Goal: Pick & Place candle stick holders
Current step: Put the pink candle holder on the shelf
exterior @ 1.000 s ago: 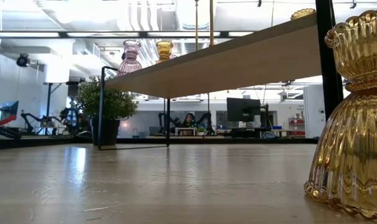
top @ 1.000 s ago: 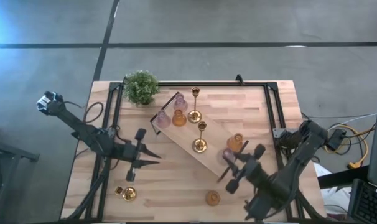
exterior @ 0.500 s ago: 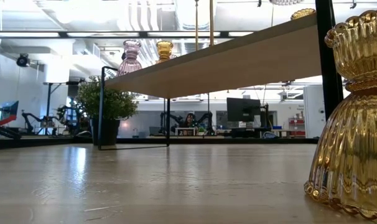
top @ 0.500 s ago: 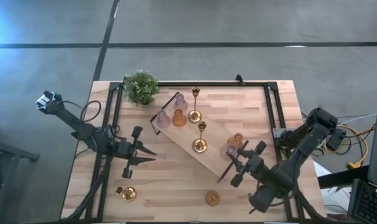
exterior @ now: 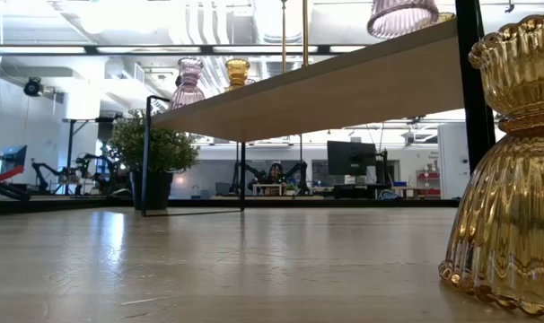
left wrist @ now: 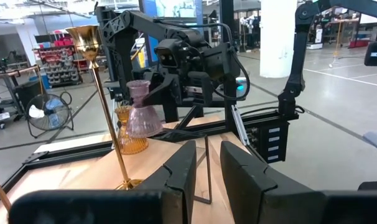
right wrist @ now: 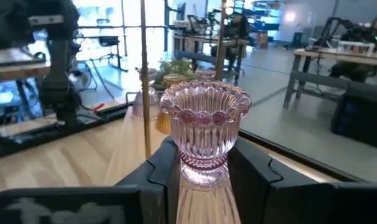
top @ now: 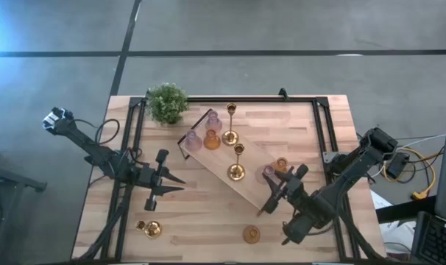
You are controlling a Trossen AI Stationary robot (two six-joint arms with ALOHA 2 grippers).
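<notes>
**Lowering a pink glass holder onto the tray's near end**

Gripping a pale pink ribbed glass candle stick holder point(right wrist: 204, 134) by its narrow waist, the right hand point(top: 276, 184) holds it at the end of the long light-wood tray with black handles point(top: 246, 185) that lies farthest from the green potted plant point(top: 166, 102). The right wrist view shows both dark fingers point(right wrist: 158, 168) pressed against the glass on either side. In the low view the pink base hangs clear above the tray's edge, so the holder looks lifted, not standing.

Along the tray from that end stand a squat amber-orange glass holder point(top: 281, 165) just beside the right hand, then two shiny gold thin-stemmed holders with round bases point(top: 236, 171), then two pink holders and an amber one at the end near the plant. Off the tray, on the light wooden worktop point(top: 201, 221), sit an amber glass holder point(top: 251, 235) on the side of the tray away from the plant, and a gold one point(top: 151, 229) well apart from the tray.

The left hand point(top: 177, 183) hovers beside the tray's long edge, holding nothing, its fingers point(left wrist: 179, 171) only narrowly apart.

My reading: the pick is made and the carry is in hand. The next move likely calls for clearing the tray's black handle and the amber neighbour, then setting the pink holder down upright on the tray, beside that amber one.
</notes>
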